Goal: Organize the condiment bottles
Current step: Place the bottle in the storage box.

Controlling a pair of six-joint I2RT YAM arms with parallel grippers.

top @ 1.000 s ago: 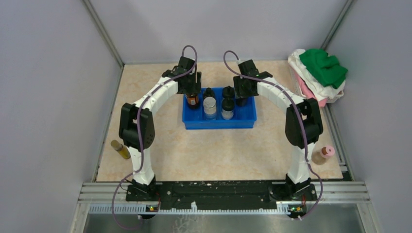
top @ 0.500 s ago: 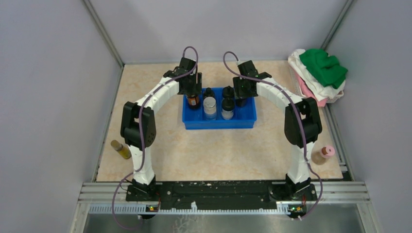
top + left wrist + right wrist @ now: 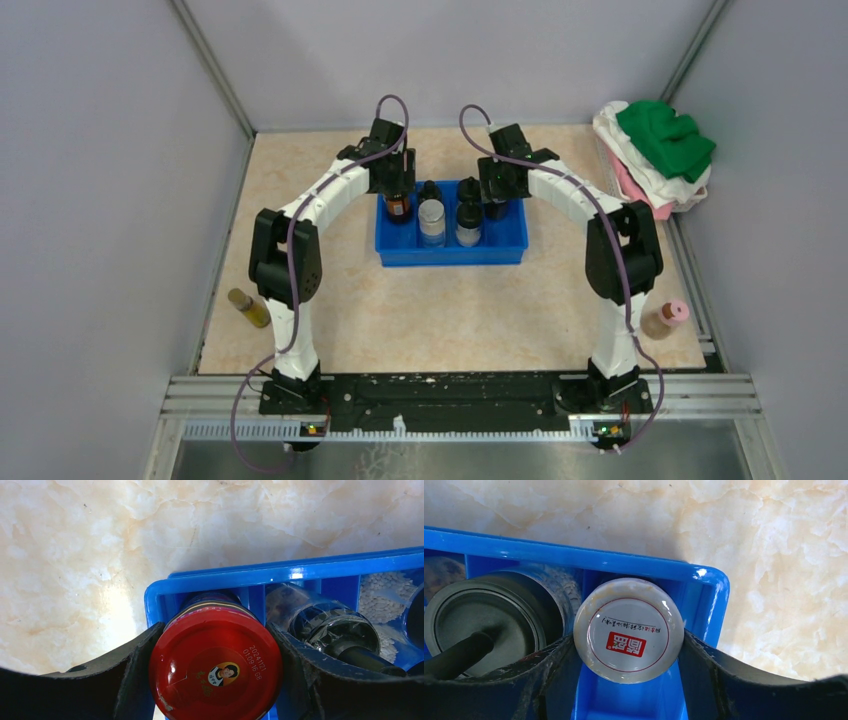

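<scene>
Left wrist: red-capped jar [image 3: 215, 667] between jaws

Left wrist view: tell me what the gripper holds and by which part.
The left gripper holds the red-capped jar by its cap, a finger against each side.

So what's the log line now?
left tool: gripping red-lid jar in tray | right tool: around white-lid jar, grip unclear | outside: yellow bottle, pink-cap bottle
</scene>
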